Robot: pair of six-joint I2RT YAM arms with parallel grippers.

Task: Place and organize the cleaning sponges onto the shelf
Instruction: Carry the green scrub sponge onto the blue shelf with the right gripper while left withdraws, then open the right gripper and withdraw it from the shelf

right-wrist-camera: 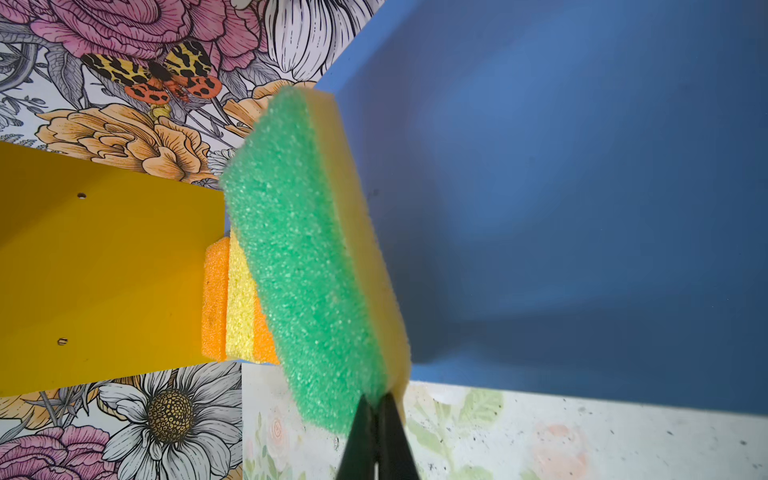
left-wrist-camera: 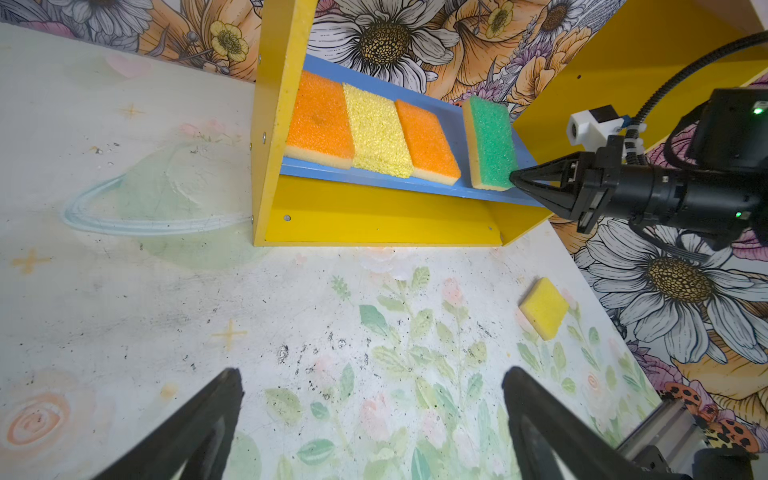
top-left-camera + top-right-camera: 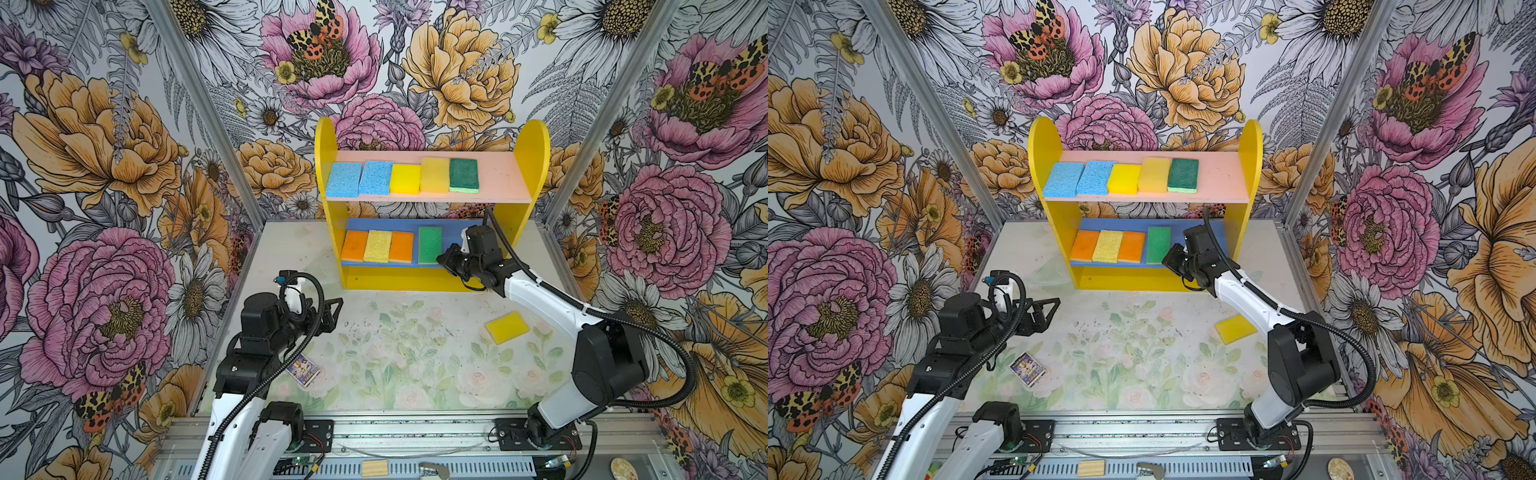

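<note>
Jaws of our right gripper [image 2: 516, 179] are pressed together, touching the green sponge [image 2: 492, 145] on the blue board [image 2: 415, 185]. Our left gripper [image 2: 372, 374] has jaws spread wide.

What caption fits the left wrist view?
Right arm's shut fingers touch the green sponge on the blue board; one yellow sponge lies on the table.
</note>
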